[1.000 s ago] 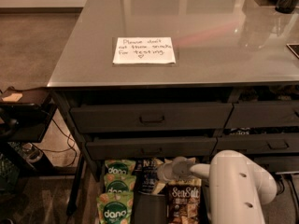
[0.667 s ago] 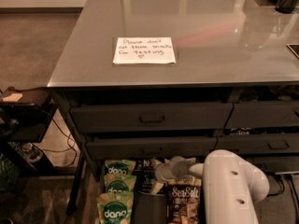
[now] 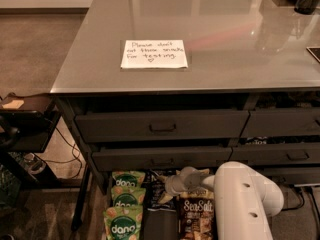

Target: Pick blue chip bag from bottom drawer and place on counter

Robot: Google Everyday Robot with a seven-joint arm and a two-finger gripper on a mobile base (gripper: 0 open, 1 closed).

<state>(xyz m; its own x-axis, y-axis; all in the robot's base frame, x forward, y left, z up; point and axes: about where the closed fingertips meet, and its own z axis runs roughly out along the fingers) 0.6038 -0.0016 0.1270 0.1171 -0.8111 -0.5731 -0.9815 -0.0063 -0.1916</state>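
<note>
— Well, where is the claw (image 3: 169,188)?
— You have it low in the bottom drawer (image 3: 160,227), close under the front edge of the shallow drawer (image 3: 162,159) above, right at the blue chip bag (image 3: 153,190). Green bags (image 3: 124,209) crowd your left and a SeaSalt bag (image 3: 196,215) your right.
— Apart or together?
— I cannot tell. Your bench (image 3: 210,39) spreads wide around the note (image 3: 154,53).

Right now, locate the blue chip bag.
The blue chip bag lies in the bottom drawer, low centre in the camera view, between the green dang bags and the SeaSalt bag, with the tool just beside it.
</note>
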